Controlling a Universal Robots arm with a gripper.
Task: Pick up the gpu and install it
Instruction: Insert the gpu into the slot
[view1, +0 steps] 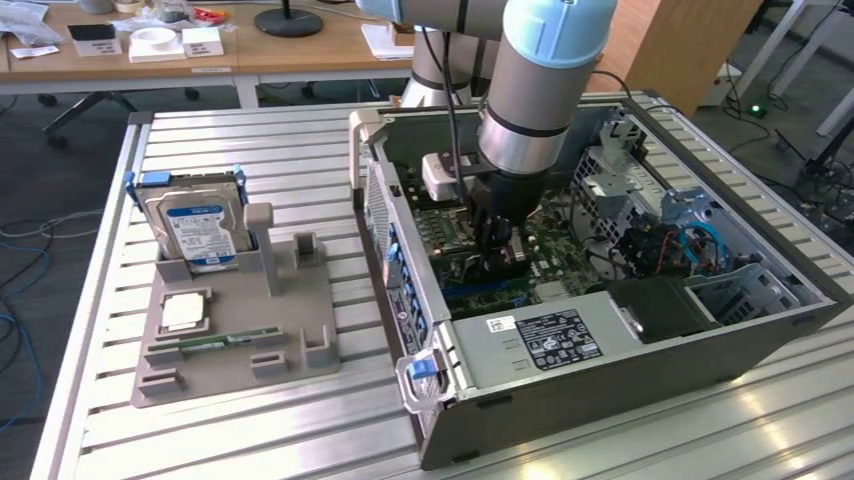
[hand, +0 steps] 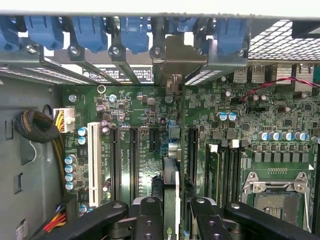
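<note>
My gripper reaches down inside the open computer case, just above the green motherboard. In the wrist view the gripper is shut on the gpu. The card is seen edge-on as a thin dark and green strip between the black fingers. It runs toward the case's rear wall, where a silver metal plate sits among the blue slot clips. The card stands over the black expansion slots in the middle of the board. Whether it sits in a slot is hidden.
A grey parts holder on the slatted table holds a silver hard drive, a CPU and a RAM stick. The case holds a power supply, a CPU socket, a white slot and bundled cables.
</note>
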